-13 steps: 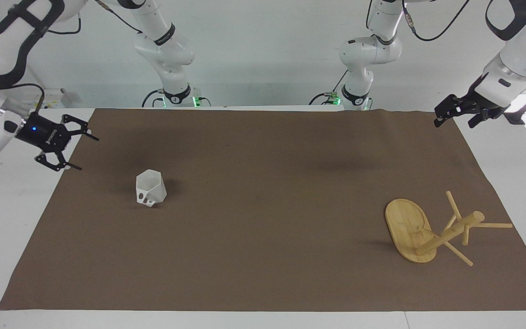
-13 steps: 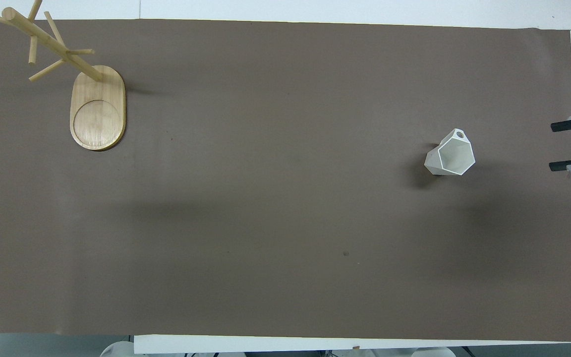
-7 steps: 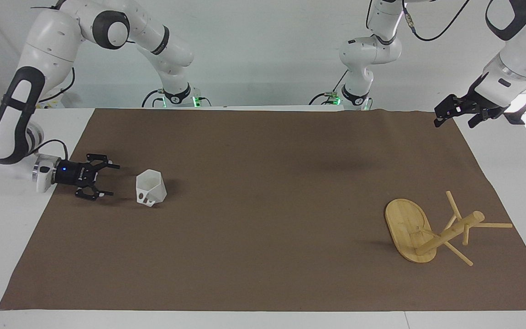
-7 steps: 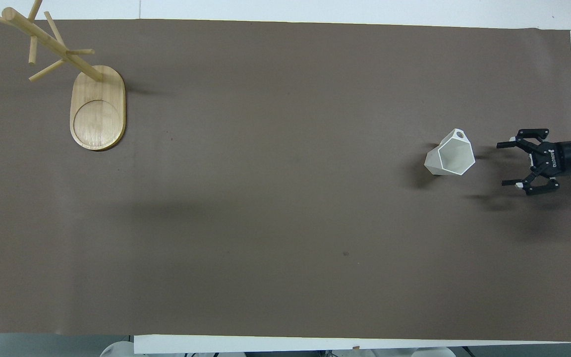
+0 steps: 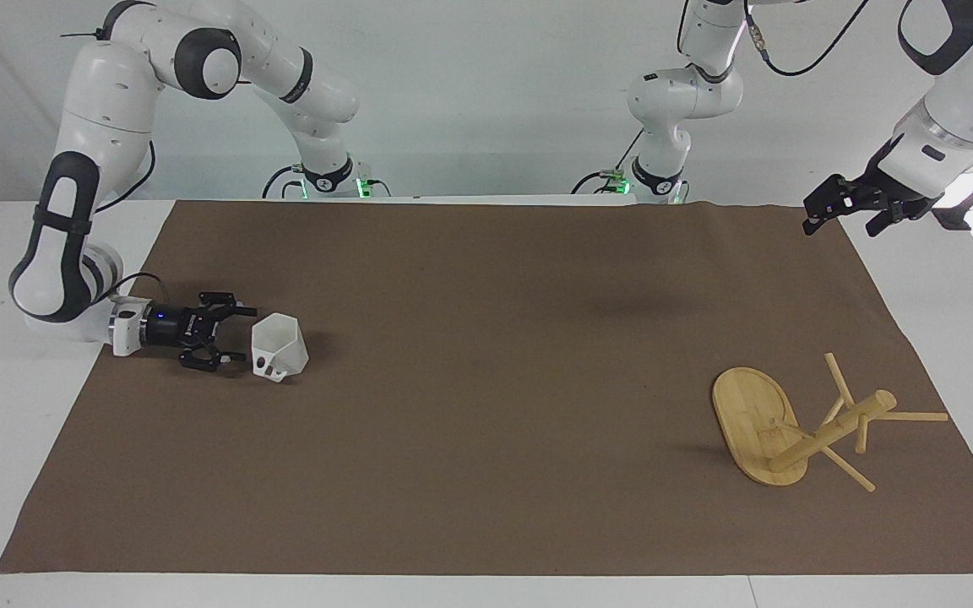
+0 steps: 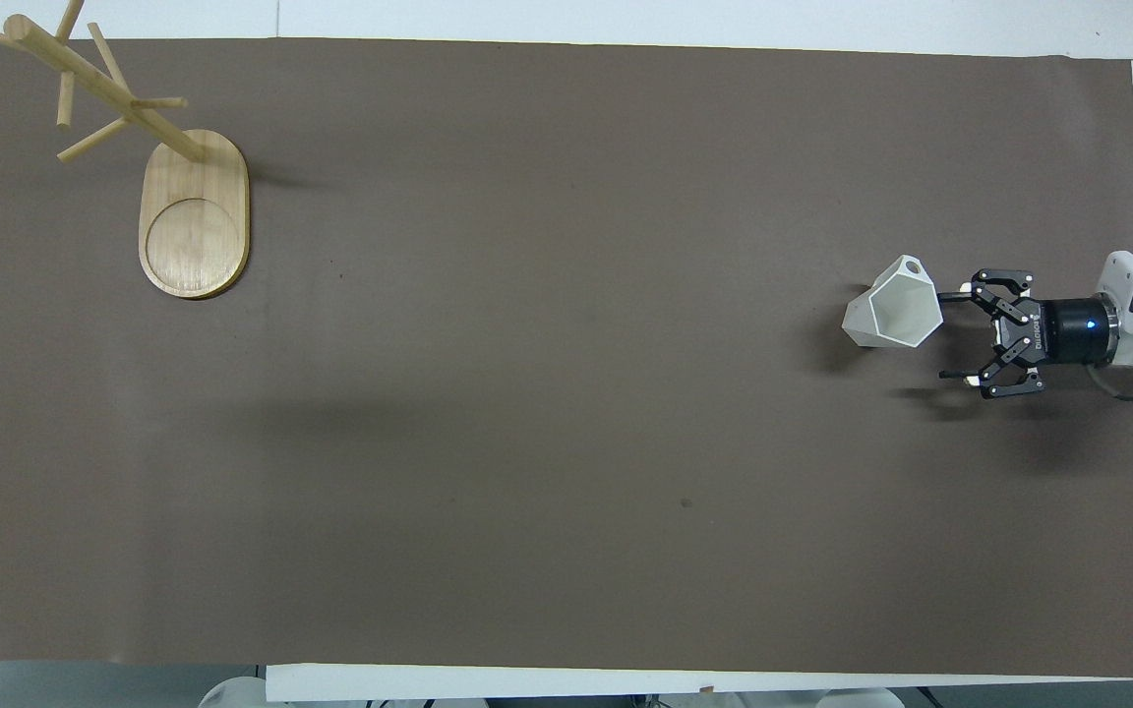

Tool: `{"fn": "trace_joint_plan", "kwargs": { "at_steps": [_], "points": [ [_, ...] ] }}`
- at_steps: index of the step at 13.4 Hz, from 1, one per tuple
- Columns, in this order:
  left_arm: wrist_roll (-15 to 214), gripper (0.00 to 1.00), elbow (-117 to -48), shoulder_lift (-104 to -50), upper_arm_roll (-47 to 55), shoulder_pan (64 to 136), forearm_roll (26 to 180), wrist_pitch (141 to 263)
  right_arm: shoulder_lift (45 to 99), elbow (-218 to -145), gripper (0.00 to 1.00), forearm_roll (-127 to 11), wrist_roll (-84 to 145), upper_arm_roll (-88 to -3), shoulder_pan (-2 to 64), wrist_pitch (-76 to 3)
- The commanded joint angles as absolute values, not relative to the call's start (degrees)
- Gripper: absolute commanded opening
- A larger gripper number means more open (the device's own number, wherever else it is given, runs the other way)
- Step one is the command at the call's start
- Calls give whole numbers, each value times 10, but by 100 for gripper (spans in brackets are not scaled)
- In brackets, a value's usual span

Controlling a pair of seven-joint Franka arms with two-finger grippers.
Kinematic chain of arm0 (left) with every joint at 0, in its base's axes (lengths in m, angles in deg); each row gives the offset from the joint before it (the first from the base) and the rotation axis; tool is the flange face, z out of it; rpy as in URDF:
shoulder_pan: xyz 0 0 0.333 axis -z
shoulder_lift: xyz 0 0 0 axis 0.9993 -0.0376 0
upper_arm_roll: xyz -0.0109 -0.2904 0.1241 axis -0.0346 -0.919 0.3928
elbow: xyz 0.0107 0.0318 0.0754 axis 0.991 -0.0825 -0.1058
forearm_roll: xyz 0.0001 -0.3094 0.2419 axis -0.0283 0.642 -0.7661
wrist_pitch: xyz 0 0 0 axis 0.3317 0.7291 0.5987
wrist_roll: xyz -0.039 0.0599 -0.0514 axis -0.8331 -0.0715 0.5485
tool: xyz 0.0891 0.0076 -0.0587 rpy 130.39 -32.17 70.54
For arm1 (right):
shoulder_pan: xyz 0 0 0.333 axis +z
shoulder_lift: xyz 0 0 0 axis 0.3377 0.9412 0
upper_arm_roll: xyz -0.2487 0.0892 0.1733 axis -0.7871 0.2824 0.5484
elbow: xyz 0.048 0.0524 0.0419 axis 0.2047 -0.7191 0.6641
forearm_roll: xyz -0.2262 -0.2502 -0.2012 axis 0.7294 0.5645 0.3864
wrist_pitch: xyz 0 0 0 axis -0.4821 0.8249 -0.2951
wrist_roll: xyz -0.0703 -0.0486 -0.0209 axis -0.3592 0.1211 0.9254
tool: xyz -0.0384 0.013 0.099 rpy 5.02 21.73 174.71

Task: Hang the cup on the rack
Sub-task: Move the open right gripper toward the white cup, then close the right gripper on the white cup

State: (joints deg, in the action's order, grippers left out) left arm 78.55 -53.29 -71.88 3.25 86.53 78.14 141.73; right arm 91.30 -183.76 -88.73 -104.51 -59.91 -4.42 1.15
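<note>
Swinging down from the table edge over the last second, the right gripper now lies low over the brown mat just beside the white faceted cup, fingers spread wide, one fingertip at the cup's rim, nothing pinched. White lettering on the gripper body is too small to read. At the left arm's end of the table, the bamboo mug rack stands upright and bare, farther from the robots than the cup. The upright cup looks empty. Waiting, the left gripper hangs over the mat's corner; its fingers are open.
</note>
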Motion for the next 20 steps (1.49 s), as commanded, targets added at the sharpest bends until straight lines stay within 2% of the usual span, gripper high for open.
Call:
{"fn": "trace_joint_plan", "kwargs": {
  "at_steps": [1, 10, 18, 19, 20],
  "points": [
    [789, 100, -549, -706, 36, 870, 770, 1420, 897, -1864, 100, -914, -1059, -599, -22, -3],
    [789, 100, -549, -706, 36, 870, 770, 1420, 893, -1890, 100, -945, -1074, -599, -11, -20],
    [789, 100, -549, -706, 36, 870, 770, 1420, 891, -1898, 100, -954, -1092, -599, 31, -42],
    [789, 100, -549, -706, 36, 870, 770, 1420, 891, -1898, 99, -963, -1092, -599, 34, -42],
    [789, 100, -549, -706, 36, 870, 770, 1420, 891, -1898, 91, -963, -1092, -599, 37, -43]
  ]
}}
